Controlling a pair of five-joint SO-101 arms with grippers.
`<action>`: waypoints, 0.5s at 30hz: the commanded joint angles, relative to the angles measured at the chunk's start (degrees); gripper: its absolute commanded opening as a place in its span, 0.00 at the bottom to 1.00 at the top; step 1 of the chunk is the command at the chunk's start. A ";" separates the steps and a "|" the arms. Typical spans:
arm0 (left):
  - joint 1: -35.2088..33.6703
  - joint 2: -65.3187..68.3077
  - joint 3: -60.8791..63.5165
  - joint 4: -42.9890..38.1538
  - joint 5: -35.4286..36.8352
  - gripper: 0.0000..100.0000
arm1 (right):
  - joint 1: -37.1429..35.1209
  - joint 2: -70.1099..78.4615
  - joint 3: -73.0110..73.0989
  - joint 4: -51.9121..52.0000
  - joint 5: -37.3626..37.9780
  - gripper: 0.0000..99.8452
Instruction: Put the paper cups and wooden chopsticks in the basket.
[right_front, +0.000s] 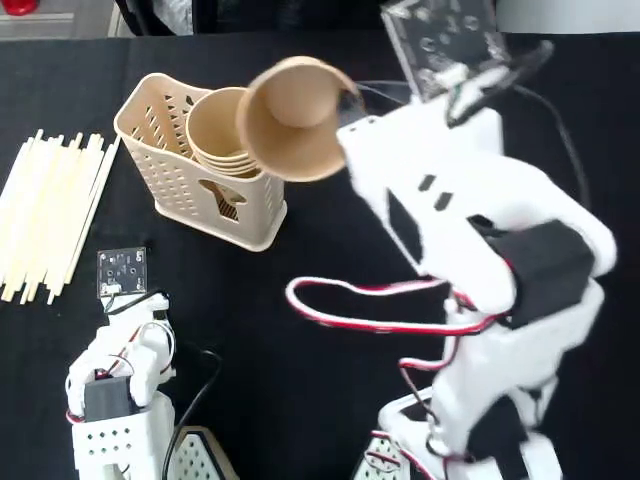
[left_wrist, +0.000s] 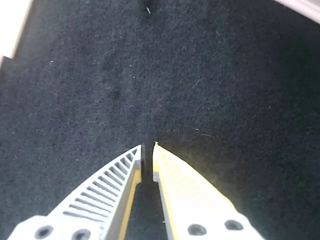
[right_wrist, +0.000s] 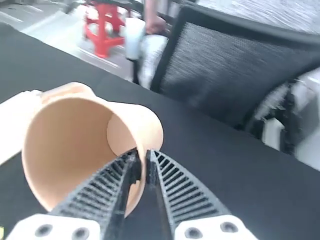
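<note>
The right arm (right_front: 480, 230) stretches across the black table (right_front: 300, 400) toward the basket (right_front: 170, 180), which stands upright with a stack of cups (right_front: 215, 130) nested inside, probably so that another cup can drop straight onto that stack. The wooden chopsticks (right_front: 50, 215) lie loose beside the basket, not yet collected. The right gripper (right_wrist: 142, 155) pinches the rim wall of a paper cup (right_front: 295, 118), jaws nearly together, holding it tipped sideways by the basket's rim, while the left gripper (left_wrist: 147, 147), closed and empty, hangs over the table.
</note>
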 joint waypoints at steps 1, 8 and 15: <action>0.04 -0.09 1.10 0.00 -0.09 0.05 | -3.25 7.34 -10.24 2.02 -1.76 0.01; 0.04 -0.09 1.10 0.00 -0.09 0.05 | -6.24 15.43 -16.48 4.04 -1.58 0.01; 0.04 -0.09 1.10 0.00 -0.09 0.05 | -6.59 18.07 -16.66 3.60 -1.49 0.01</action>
